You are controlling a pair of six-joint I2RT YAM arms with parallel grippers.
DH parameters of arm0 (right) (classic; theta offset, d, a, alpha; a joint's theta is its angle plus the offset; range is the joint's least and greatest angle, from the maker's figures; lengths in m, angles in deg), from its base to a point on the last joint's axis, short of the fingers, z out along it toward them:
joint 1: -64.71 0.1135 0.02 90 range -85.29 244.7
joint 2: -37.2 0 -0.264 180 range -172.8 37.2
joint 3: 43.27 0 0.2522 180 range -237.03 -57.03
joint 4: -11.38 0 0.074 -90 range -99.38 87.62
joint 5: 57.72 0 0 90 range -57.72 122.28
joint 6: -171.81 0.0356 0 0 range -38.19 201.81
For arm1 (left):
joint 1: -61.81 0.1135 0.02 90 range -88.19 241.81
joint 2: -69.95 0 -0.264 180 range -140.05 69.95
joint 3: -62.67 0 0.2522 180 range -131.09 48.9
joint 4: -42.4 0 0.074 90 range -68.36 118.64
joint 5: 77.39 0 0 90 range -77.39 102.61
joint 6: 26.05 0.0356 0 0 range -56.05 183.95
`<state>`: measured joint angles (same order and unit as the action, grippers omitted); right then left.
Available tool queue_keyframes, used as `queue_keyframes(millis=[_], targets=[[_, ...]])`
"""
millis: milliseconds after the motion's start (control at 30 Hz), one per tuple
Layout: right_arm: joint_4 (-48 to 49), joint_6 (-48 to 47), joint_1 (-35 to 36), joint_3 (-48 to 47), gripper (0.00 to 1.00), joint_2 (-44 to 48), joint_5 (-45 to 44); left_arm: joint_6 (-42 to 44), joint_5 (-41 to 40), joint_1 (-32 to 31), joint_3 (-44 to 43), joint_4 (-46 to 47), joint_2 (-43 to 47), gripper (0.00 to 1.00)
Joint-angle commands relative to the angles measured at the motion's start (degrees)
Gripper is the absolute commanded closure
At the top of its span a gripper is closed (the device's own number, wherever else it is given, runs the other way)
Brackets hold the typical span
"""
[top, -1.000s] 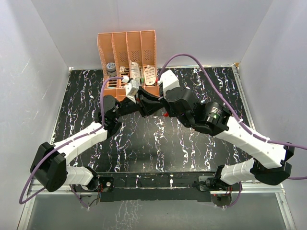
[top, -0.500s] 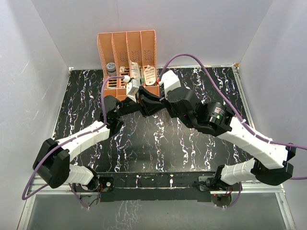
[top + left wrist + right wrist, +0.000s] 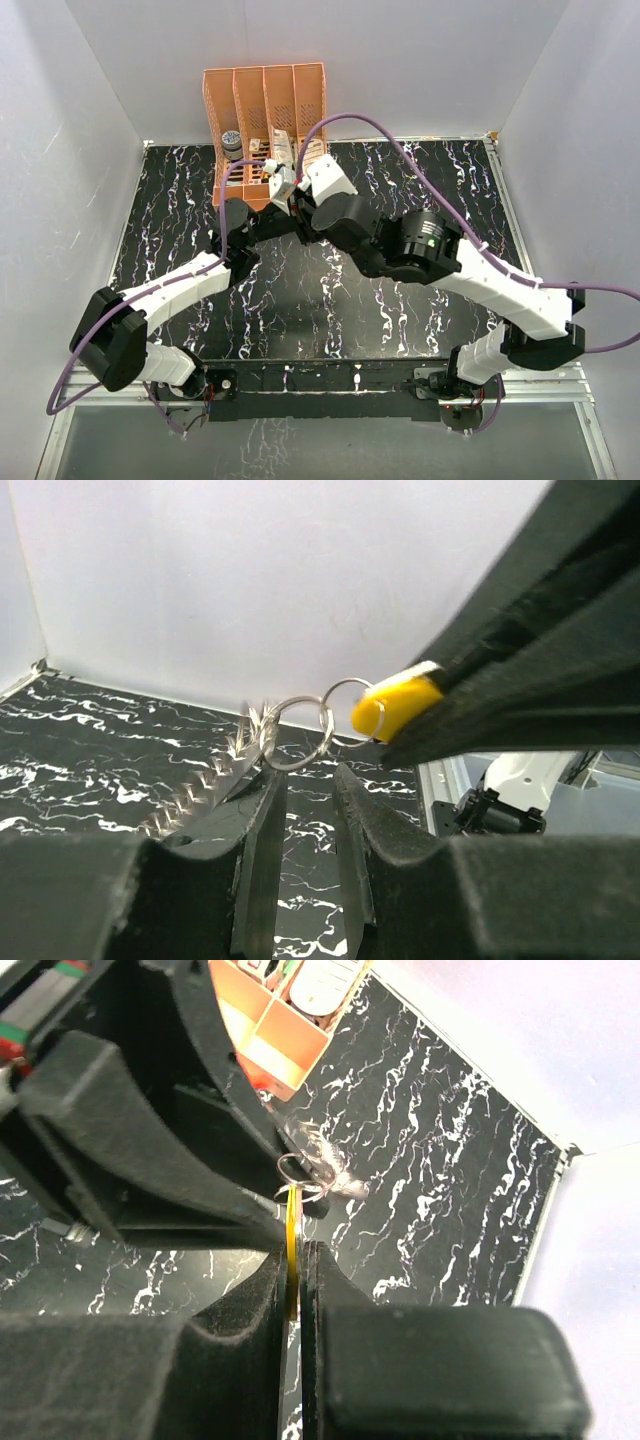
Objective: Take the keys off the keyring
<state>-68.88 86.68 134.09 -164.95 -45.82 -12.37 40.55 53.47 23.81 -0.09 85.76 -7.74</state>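
A yellow key (image 3: pixel 395 708) is pinched flat between the fingers of my right gripper (image 3: pixel 298 1245), which is shut on it; from that side I see it edge-on as a thin yellow key (image 3: pixel 291 1220). A small wire loop links it to the keyring (image 3: pixel 294 767). The ring lies across the fingertips of my left gripper (image 3: pixel 305 772), whose jaws stand narrowly apart and are not closed on it. A silver toothed piece (image 3: pixel 205 790) rests along the left finger. From above, both grippers meet in front of the rack, and the ring and key are hidden.
An orange rack (image 3: pixel 265 100) with several compartments holding small items stands against the back wall, just behind the two wrists; its corner (image 3: pixel 270 1035) shows close above the ring. White walls enclose the black marbled table (image 3: pixel 180 210).
The right wrist has shifted left toward the left gripper, the right forearm swinging left with it. The small red spot below the grippers no longer shows from above.
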Motion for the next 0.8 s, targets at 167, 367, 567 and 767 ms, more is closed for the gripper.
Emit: queue_keyframes(millis=[167, 367, 567, 767], targets=[[-7.7, 3.2, 2.5, -8.7, 1.0, -2.5, -8.6, 1.9, -3.1, 0.1, -0.1, -0.6, 2.2, 0.76], [-6.4, 2.6, 2.5, -7.5, 1.0, -1.3, -14.0, -0.4, 6.6, 0.1, -1.2, -3.6, 6.9, 0.77], [-1.2, -0.7, 2.5, -5.3, 1.0, 0.6, -18.5, -5.1, 11.1, 0.1, -5.9, -9.4, 11.8, 0.75], [5.7, -4.3, 2.5, -1.4, 1.0, 4.0, -18.8, 6.5, -1.0, 0.1, -8.2, -22.9, 15.9, 0.73]])
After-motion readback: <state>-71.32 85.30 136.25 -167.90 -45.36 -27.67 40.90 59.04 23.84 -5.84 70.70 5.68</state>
